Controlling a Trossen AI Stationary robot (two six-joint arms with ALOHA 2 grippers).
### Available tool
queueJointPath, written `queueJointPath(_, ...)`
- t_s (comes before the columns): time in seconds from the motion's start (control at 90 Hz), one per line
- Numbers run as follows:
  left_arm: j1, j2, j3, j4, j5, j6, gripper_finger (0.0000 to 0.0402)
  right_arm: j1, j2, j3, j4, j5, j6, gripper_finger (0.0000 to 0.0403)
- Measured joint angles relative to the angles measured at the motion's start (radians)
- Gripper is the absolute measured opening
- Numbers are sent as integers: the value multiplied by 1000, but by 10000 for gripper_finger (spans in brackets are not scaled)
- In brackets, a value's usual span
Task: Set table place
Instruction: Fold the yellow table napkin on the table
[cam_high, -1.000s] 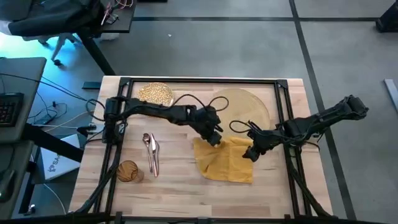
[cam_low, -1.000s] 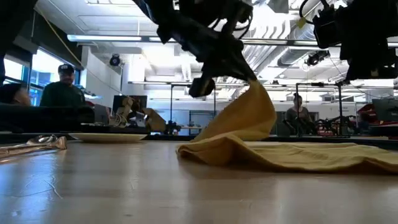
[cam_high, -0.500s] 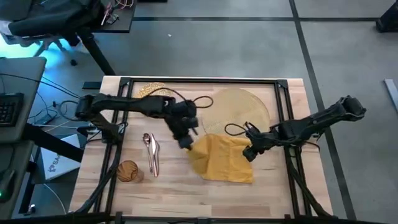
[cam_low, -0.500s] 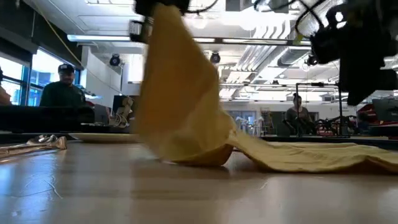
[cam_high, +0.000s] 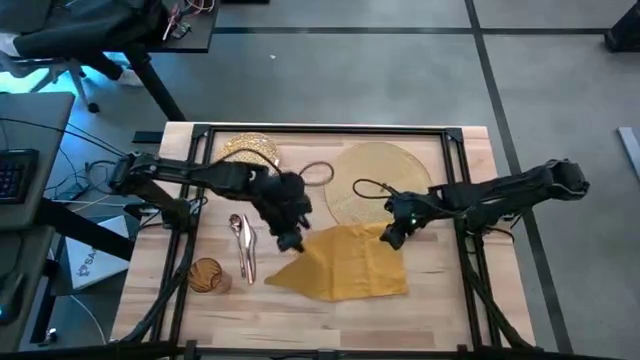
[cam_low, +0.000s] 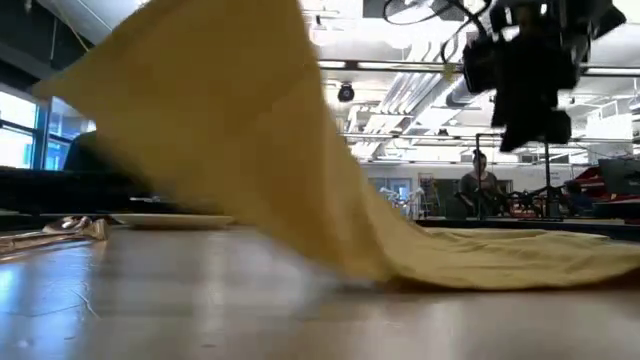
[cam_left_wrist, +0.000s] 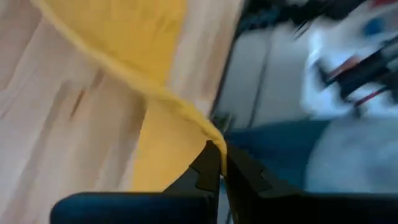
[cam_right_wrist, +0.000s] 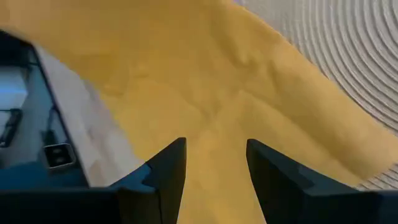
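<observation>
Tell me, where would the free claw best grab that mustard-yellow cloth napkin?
Probably the loose top-right corner of the mustard-yellow cloth napkin, coming from above. The left claw is shut on the opposite corner, lifting it, while the rest lies flat. The open right claw hovers over that far edge, beside the round straw-coloured mat.

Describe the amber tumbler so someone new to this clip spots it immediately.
Start at the light-wood table and go to its near-left corner, left of the cutlery. The amber tumbler stands there alone, small, round and brownish, unlike the slim cutlery and the flat yellow napkin.
</observation>
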Motion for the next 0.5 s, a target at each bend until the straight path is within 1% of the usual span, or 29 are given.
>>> queueJointPath(0.167,60,-29,0,442,-14,-145,0,0,-60,146,-133,86,-31,154)
queueJointPath(0.256,94,-26,1,642,-62,-203,0,0,-88,239,-189,142,-69,154)
queueJointPath(0.311,117,-24,2,713,-108,-215,0,6,-102,297,-214,171,-104,154)
queueJointPath(0.378,138,-21,2,752,-179,-205,0,19,-114,359,-234,207,-150,154)
queueJointPath(0.5,168,-20,20,820,-331,-140,0,52,-127,449,-279,297,-196,154)
